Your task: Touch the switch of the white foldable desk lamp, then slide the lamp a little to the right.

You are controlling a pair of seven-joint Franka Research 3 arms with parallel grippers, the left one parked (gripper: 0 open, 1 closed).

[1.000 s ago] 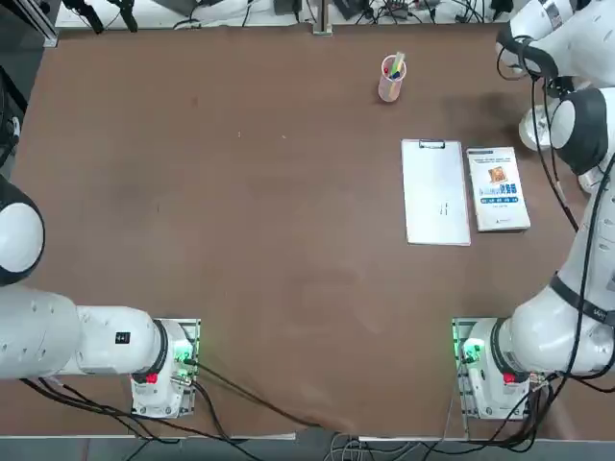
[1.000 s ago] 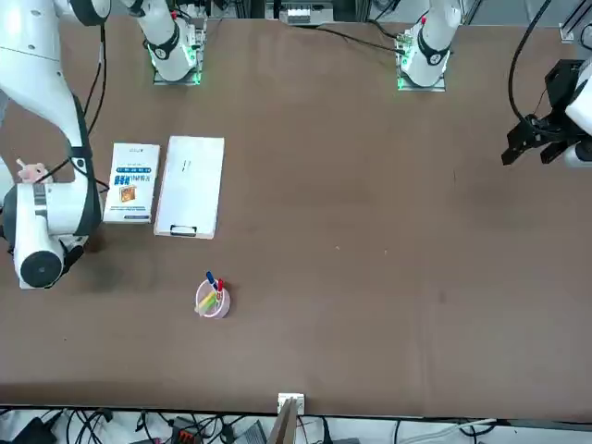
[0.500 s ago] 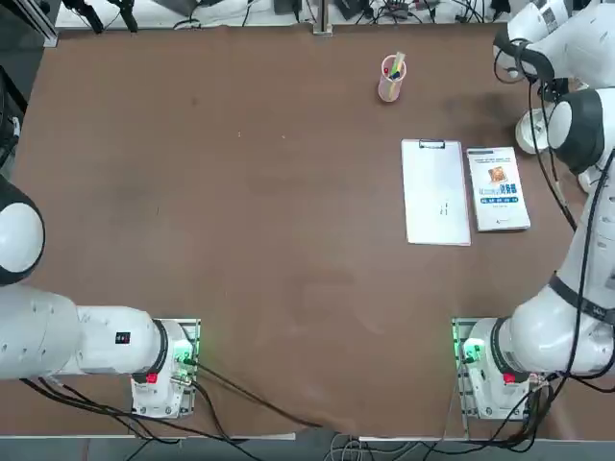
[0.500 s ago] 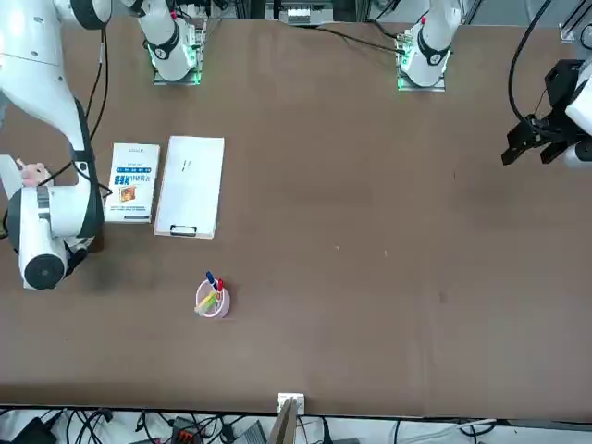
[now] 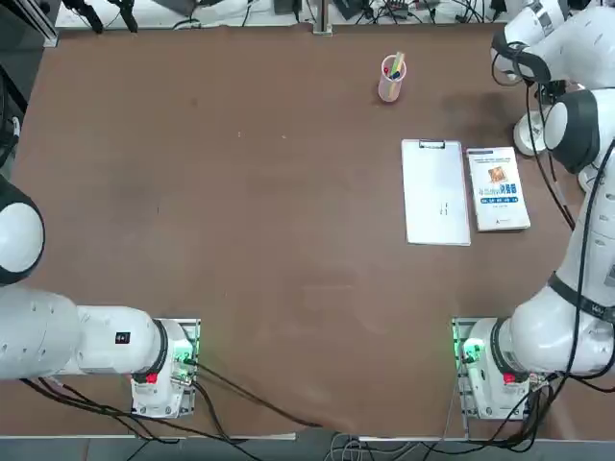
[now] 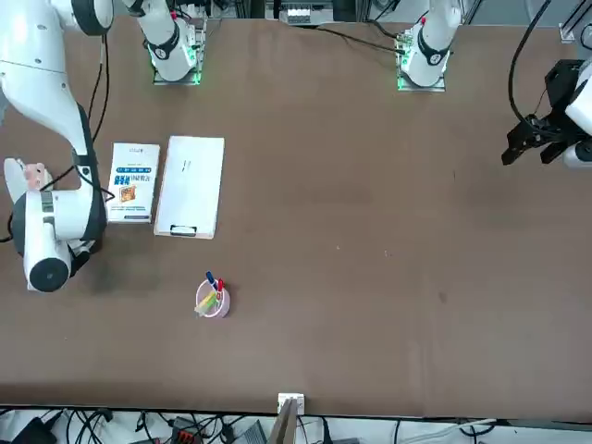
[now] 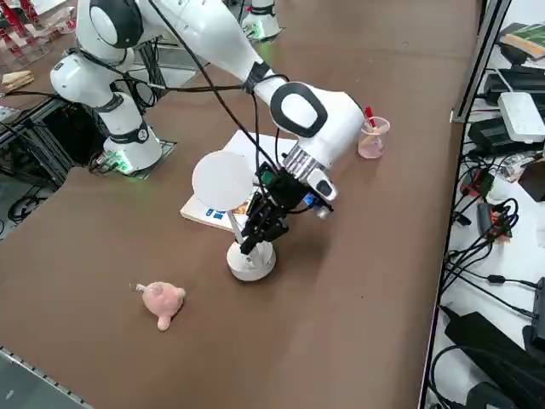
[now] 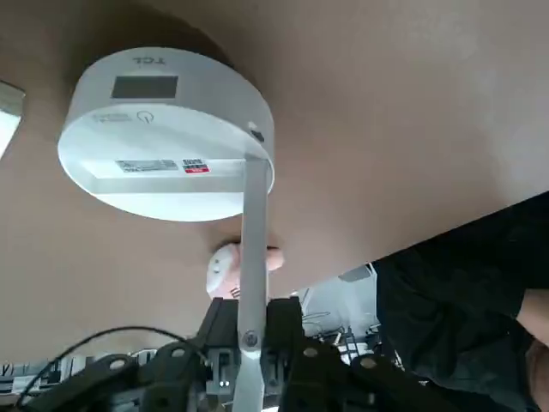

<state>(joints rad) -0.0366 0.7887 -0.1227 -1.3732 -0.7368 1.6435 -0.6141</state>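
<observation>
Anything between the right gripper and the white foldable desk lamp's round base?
Nothing visible. The shut right gripper hangs just above the base of the white foldable desk lamp, gripping its thin hinged arm.

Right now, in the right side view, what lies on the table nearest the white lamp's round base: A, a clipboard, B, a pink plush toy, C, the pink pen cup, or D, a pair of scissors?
B: the pink plush toy lies just beside the base of the white foldable desk lamp, where the right gripper reaches down, while the pen cup stands well beyond.
</observation>
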